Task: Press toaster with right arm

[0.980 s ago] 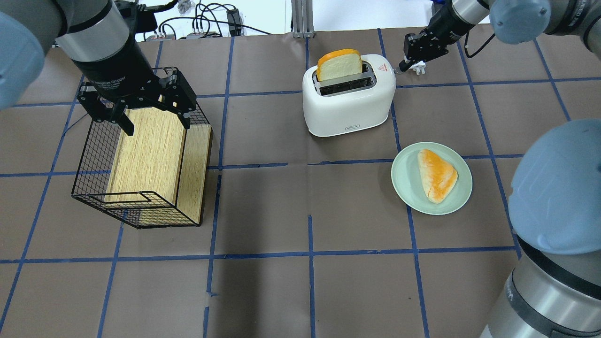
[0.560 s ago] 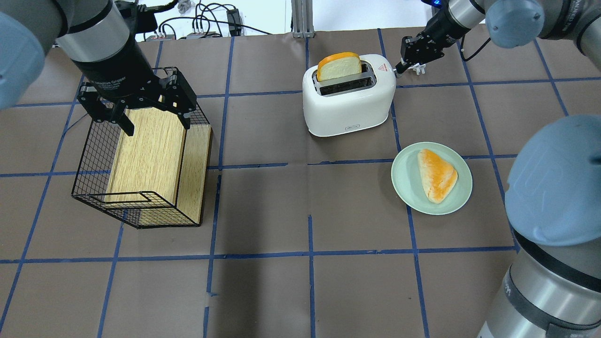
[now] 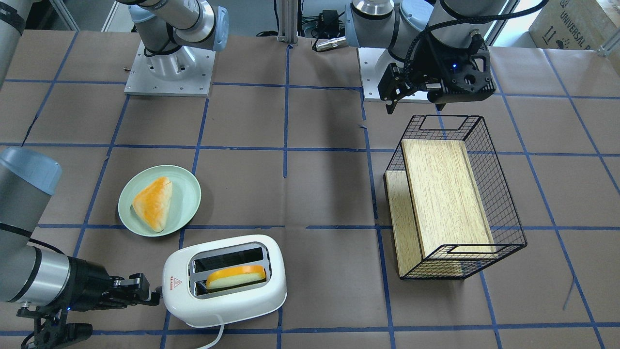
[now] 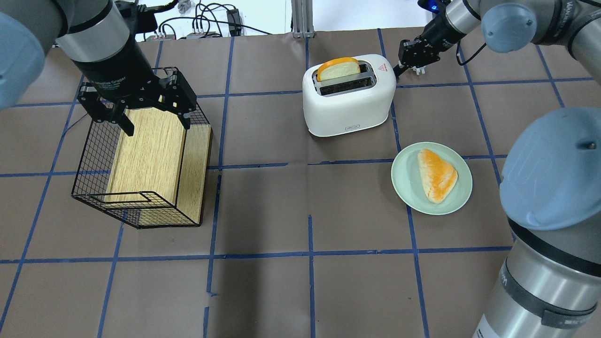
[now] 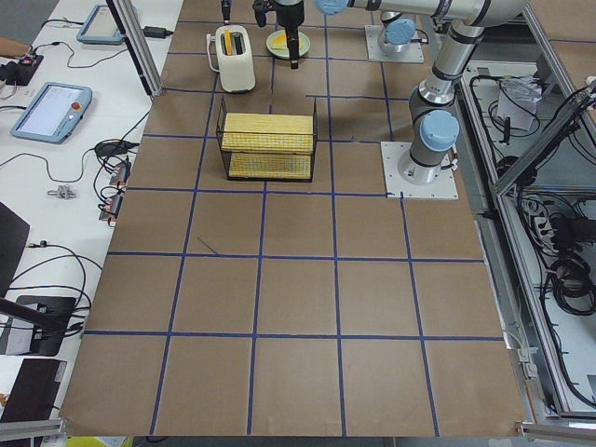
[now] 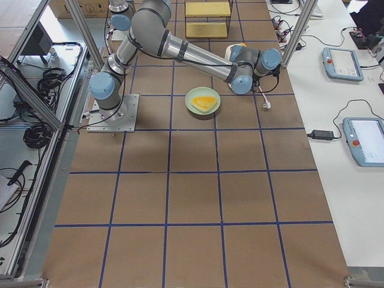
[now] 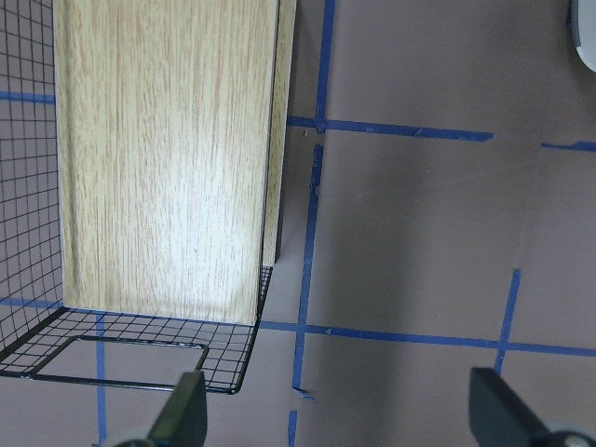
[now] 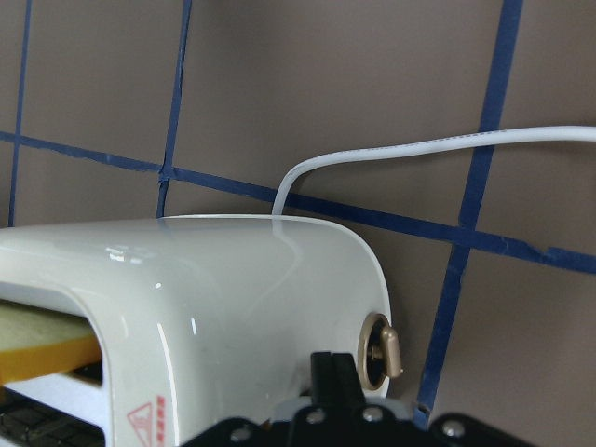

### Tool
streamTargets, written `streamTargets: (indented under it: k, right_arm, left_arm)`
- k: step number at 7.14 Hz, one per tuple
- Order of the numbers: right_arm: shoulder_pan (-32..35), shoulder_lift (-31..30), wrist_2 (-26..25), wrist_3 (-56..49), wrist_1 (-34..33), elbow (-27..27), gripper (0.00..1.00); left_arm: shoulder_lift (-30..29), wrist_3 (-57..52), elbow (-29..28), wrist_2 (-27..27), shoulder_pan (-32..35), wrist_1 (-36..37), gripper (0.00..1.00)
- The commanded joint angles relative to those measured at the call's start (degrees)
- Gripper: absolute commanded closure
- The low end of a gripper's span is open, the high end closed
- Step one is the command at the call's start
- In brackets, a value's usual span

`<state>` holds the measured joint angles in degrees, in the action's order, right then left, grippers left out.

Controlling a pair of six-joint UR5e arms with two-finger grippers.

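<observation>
Lower than before sits the bread slice (image 4: 339, 69) in the toaster (image 4: 347, 105), since my right gripper (image 3: 154, 293), clenched shut, bears down at its end to seat it.

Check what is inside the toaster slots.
In the toaster, the slot farther from the robot holds a bread slice, lower part hidden. The other slot looks empty, its depths dark.

Plate (image 4: 404, 188): pale green, carrying a triangular bun (image 4: 437, 174).
Wire basket (image 4: 94, 164): on my left (black mesh), wooden shelf (image 4: 150, 150) inside.
</observation>
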<state>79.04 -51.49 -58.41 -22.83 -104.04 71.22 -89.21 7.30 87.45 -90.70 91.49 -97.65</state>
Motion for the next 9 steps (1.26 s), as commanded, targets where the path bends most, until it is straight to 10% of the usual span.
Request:
streamTargets:
  k: [1,8,9]
  right_arm:
    - [0.0,1.1,0.9,0.0,0.0,-0.1,0.96]
    - [-0.2,2.1,0.8,0.1,-1.6,-0.4,0.94]
    - [0.1,1.0,-1.9,0.7,-1.3,-2.6,0.62]
  left_arm:
    - [0.0,0.0,0.0,0.0,0.0,0.0,0.0]
    - [0.0,0.0,0.1,0.0,0.0,0.0,0.0]
    - [0.0,0.0,0.0,0.0,0.0,0.0,0.0]
